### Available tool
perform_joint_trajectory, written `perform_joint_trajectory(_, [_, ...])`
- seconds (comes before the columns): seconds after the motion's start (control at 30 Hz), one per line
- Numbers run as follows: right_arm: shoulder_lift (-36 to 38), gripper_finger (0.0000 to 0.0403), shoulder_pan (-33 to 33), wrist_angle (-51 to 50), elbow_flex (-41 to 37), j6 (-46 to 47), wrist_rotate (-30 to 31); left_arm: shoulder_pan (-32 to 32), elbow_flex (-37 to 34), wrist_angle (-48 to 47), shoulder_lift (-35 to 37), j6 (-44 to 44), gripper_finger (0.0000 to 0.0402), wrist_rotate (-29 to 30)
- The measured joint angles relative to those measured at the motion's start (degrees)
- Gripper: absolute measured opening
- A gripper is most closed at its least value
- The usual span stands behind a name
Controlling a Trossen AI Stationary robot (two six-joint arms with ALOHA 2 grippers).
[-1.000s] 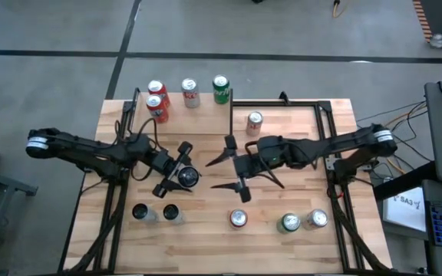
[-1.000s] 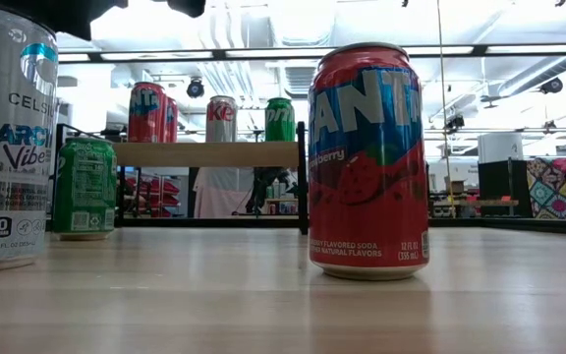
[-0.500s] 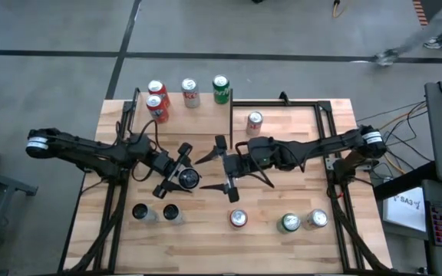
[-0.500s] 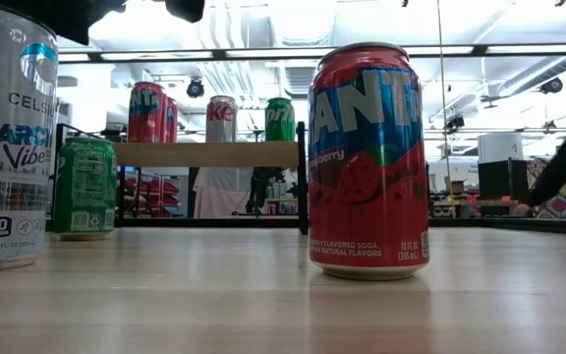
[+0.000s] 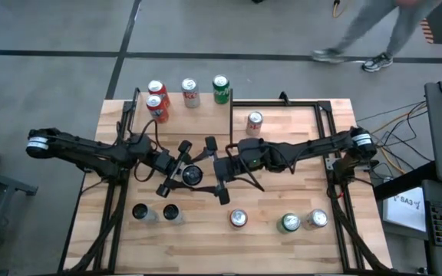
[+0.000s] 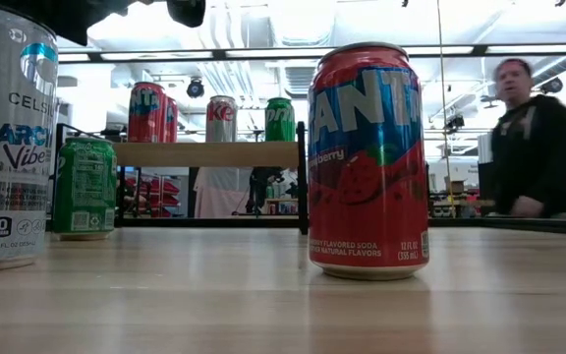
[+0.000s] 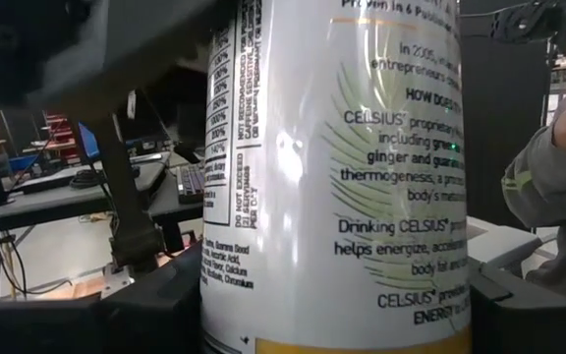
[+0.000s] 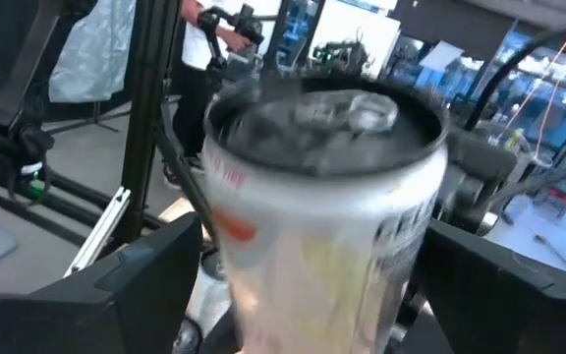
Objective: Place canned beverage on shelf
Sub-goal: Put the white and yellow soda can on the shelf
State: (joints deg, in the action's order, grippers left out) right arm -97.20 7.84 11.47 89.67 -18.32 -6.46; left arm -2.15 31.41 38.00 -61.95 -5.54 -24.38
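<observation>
A white Celsius can (image 5: 191, 176) hangs above the middle of the table, with my left gripper (image 5: 181, 170) shut on it. The can fills the left wrist view (image 7: 342, 167). My right gripper (image 5: 215, 170) is open just to the can's right, with its fingers spread toward the can's two sides and clear of it. The right wrist view shows the can's top (image 8: 322, 118) close ahead. The shelf (image 6: 204, 154) stands at the table's far left and carries several cans, among them a green one (image 5: 220, 88). My left gripper pinches the can's side wall (image 7: 214, 295) between its two fingers. They come in level from the table's left. The can stands upright in the hold, its top up, lifted clear of the table.
A red Fanta can (image 6: 367, 162), a white can (image 6: 8, 138) and a green can (image 6: 84, 187) stand along the near edge. Two pale cans (image 5: 156, 212) with black tops sit near left, and one can (image 5: 254, 121) stands far of centre. A person (image 6: 534, 138) walks behind the table.
My right gripper has moved toward the table's left and closed in on the can that the left gripper holds. The left gripper and the can have kept still. A person has walked into view behind the table.
</observation>
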Motion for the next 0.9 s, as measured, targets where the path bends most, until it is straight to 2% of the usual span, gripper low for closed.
perform_joint_trajectory(0.2, [-0.97, 0.0299, -0.01, -0.03, 1.69, -0.34, 0.25, 0.00, 0.00, -0.62, -0.09, -0.01, 0.0228, 4.02])
perform_joint_trajectory(0.37, [-0.97, 0.0235, -0.09, -0.26, 1.77, 0.14, 0.42, -0.02, 0.01, -0.52, 0.09, 0.44, 0.0299, 5.85])
perform_joint_trajectory(0.5, [-0.73, 0.0234, -0.04, -0.91, 1.77, 0.63, 0.22, -0.02, 0.41, -0.73, 0.19, 0.46, 0.0321, 5.89])
perform_joint_trajectory(0.67, [0.95, 0.0234, -0.13, -3.09, 1.77, 3.08, 0.87, 0.62, 1.04, -3.05, 1.78, -0.69, 0.0318, 6.03])
perform_joint_trajectory(0.77, [2.34, 0.0234, -0.38, -5.15, 1.77, 5.40, 1.80, 1.44, 1.59, -8.22, 3.93, -2.50, 0.0317, 6.35])
perform_joint_trajectory(0.9, [3.76, 0.0234, -0.61, -7.91, 1.77, 6.84, 6.48, 2.38, 2.82, -15.01, 7.56, -3.82, 0.0317, 11.41])
